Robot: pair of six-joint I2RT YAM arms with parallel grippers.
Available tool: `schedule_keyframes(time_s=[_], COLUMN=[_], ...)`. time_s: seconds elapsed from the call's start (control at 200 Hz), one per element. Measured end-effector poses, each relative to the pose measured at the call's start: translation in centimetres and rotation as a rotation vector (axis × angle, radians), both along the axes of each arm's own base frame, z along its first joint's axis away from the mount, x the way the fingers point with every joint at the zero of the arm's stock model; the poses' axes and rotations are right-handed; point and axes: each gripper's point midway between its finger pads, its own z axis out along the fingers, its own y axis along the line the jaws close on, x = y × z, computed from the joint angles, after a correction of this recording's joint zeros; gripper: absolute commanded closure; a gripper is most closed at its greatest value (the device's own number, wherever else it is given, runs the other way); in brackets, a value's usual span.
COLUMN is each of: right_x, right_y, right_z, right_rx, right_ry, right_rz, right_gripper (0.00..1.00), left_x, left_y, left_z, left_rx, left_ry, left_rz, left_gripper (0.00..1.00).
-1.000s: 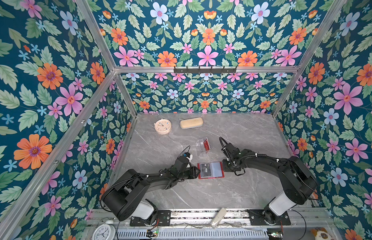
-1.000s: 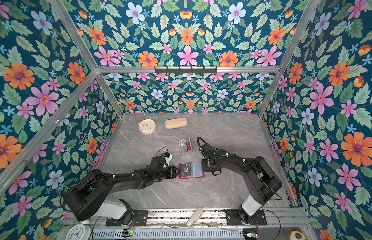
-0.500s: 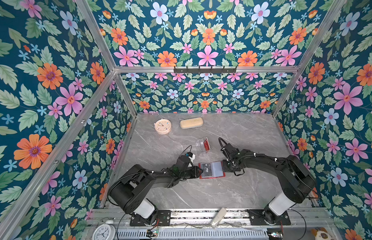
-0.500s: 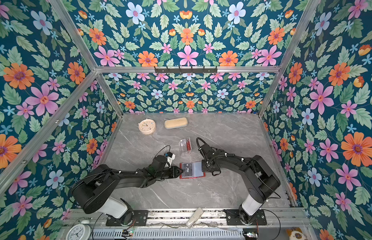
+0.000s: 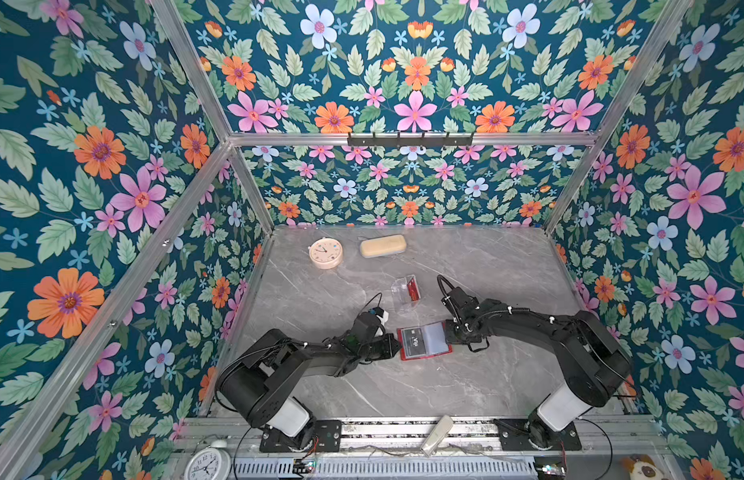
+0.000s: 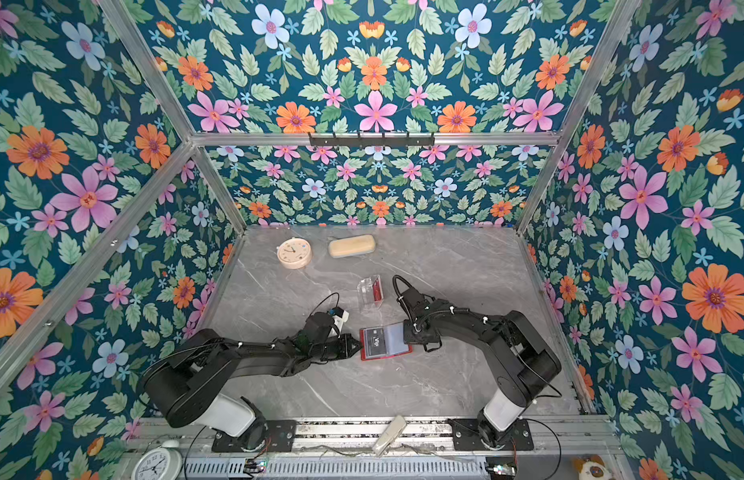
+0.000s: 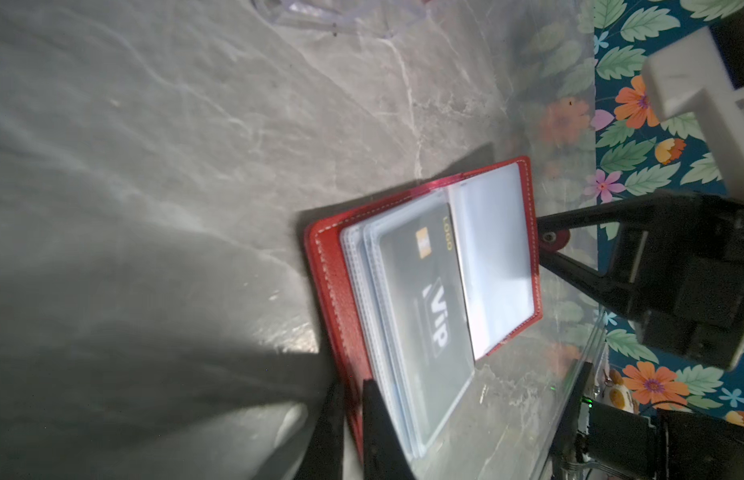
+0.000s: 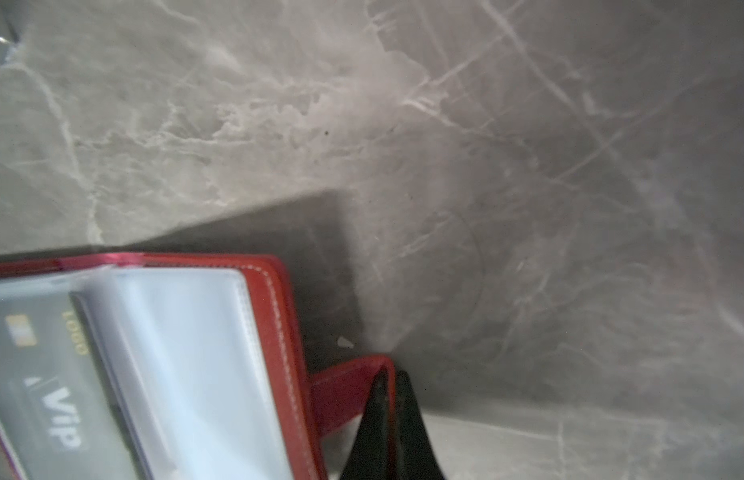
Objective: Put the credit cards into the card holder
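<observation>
The red card holder (image 5: 442, 351) (image 6: 399, 353) lies open on the grey table, its clear sleeves facing up. A dark credit card (image 5: 414, 341) (image 6: 375, 341) (image 7: 428, 299) (image 8: 50, 395) with a white "Vip" mark sits in a sleeve. My left gripper (image 5: 397, 345) (image 6: 359, 345) (image 7: 353, 386) is shut on the holder's left cover edge (image 7: 333, 266). On the other side my right gripper (image 5: 451, 332) (image 6: 410, 332) (image 8: 392, 378) is shut on the holder's red closing tab (image 8: 345, 386). A red credit card (image 5: 412, 289) (image 6: 377, 289) stands in a clear plastic box (image 5: 401, 295) (image 6: 367, 295) behind the holder.
A round beige clock (image 5: 325, 252) (image 6: 294, 252) and a cream oblong case (image 5: 383, 245) (image 6: 351, 245) lie near the back wall. A white remote-like bar (image 5: 437, 434) rests on the front rail. Flowered walls close in three sides.
My left gripper's jaws have closed onto the holder's left cover edge, and the left arm has slid right. The right gripper has shut on the tab; the holder has barely moved.
</observation>
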Motion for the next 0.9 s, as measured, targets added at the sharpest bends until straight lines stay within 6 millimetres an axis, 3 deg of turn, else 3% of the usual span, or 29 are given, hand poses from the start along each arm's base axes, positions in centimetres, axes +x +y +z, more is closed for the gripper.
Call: schedule_keyframes(time_s=[0.105, 0.25, 0.585, 0.9], right_x=[0.0, 0.0, 0.0, 0.0], right_y=[0.0, 0.0, 0.0, 0.0], right_z=[0.0, 0.1, 0.0, 0.0], right_rx=[0.004, 0.007, 0.009, 0.010], right_ry=[-0.005, -0.009, -0.011, -0.012], right_rz=[0.000, -0.003, -0.003, -0.002], right_gripper=[0.97, 0.97, 0.98, 0.98], left_x=[0.1, 0.2, 0.6, 0.8], left_y=[-0.1, -0.2, -1.2, -2.5], left_z=[0.3, 1.2, 2.9, 3.9], left_rx=[-0.007, -0.028, -0.087, -0.131], left_ry=[-0.006, -0.021, -0.049, -0.057], left_rz=[0.001, 0.003, -0.011, -0.040], left_gripper=[1.00, 0.99, 0.75, 0.66])
